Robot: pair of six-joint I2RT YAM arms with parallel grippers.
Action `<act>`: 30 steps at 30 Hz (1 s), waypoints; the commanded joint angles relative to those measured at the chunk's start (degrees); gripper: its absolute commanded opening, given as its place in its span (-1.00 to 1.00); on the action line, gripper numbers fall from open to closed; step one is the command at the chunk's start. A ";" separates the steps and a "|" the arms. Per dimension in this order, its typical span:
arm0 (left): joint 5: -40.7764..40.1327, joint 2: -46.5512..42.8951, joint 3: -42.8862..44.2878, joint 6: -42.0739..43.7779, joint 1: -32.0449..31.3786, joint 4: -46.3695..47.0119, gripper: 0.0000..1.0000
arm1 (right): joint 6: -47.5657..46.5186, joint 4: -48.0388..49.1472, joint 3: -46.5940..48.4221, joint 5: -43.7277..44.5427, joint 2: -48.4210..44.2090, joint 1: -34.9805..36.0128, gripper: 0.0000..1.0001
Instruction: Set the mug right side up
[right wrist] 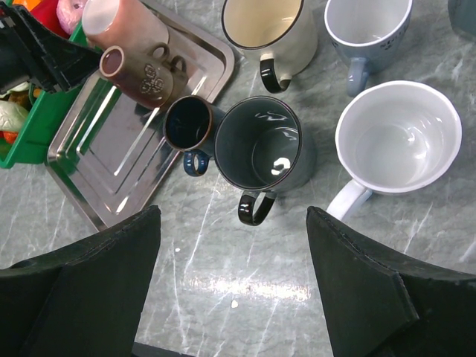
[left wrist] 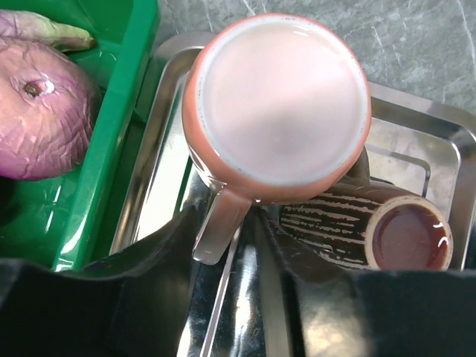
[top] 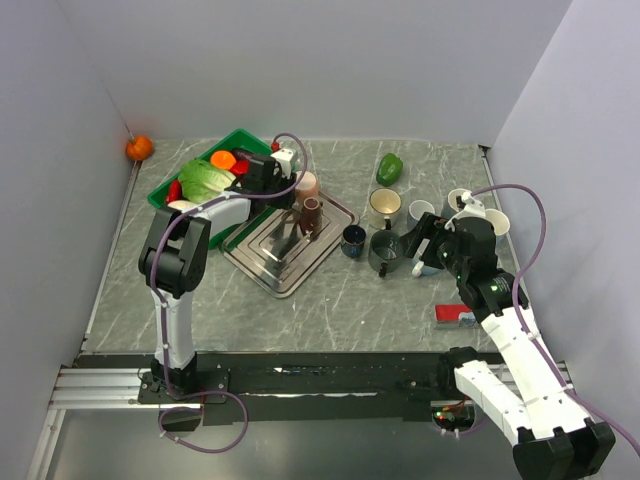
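Note:
A pink mug point(left wrist: 275, 104) stands upside down on the metal tray point(left wrist: 160, 186), flat base up and handle point(left wrist: 219, 223) pointing at my left gripper point(left wrist: 230, 260). The jaws sit on either side of that handle; the left finger is close against it, and a strip of tray shows on the right. From above, the pink mug point(top: 306, 185) is at the tray's far edge with the left gripper point(top: 296, 197) beside it. A brown patterned mug point(left wrist: 372, 230) stands upside down next to it. My right gripper point(right wrist: 234, 282) hangs open over bare table, just short of a dark grey mug point(right wrist: 260, 145).
A green bin point(top: 190, 190) of vegetables touches the tray's left side. Upright mugs cluster to the right: cream point(top: 384, 205), small dark blue point(top: 353, 240), dark grey point(top: 384, 250) and white ones point(right wrist: 398, 137). A green pepper point(top: 390, 168), an orange fruit point(top: 139, 148) and a red object point(top: 455, 315) lie about.

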 commanded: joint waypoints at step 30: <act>1.29 -17.95 -9.86 -7.80 -0.70 17.04 -0.98 | 0.04 1.73 1.35 -4.54 -2.17 -0.25 0.69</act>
